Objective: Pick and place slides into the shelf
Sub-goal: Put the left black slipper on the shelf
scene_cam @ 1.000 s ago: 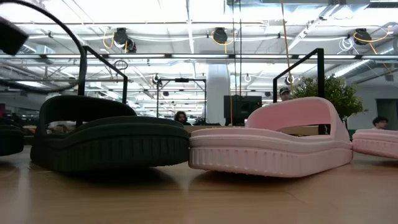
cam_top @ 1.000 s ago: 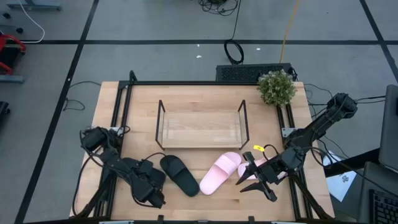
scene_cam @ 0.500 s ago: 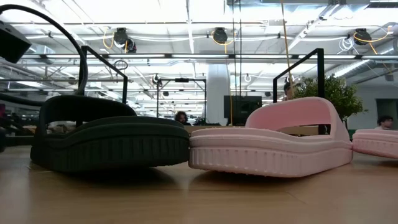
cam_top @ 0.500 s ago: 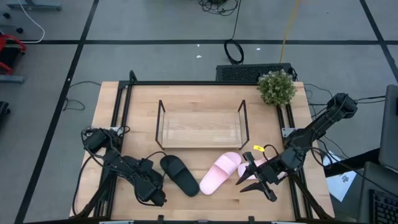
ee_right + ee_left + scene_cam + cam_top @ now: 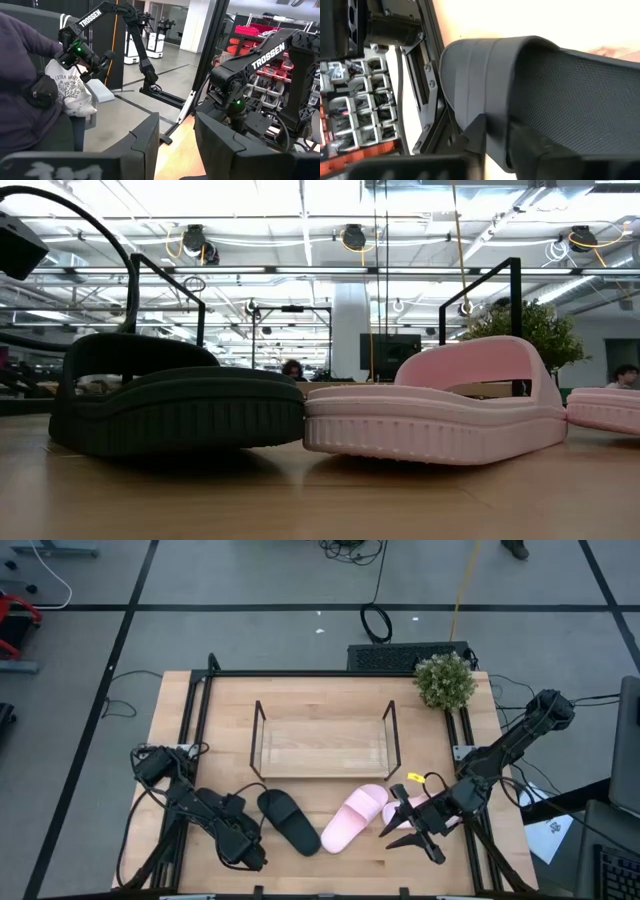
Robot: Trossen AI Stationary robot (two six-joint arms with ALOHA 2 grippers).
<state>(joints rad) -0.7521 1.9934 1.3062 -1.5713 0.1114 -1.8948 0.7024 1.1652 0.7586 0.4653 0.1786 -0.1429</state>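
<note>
A black slide filled the left wrist view, its strap edge pinched between the left gripper's two dark fingers, which stood nearly closed on it. From above, that gripper sat at the near left corner of the table, and the held slide could hardly be told from the dark arm. Just to its right lay the second black slide, angled across the wood and apart from the gripper. Beyond that one a pink slide lay with its heel meeting the black one's, the two appearing to touch in the low view, black beside pink. The other pink slide lay partly under the right gripper, whose fingers stood apart with nothing between them; in its wrist view the fingers framed only the room, where a person in a dark top stood. The shelf stood farther back from both grippers at the middle of the table, its wooden board bare between the black wire ends. A small green plant stood at the far right corner, well away from the right gripper.
</note>
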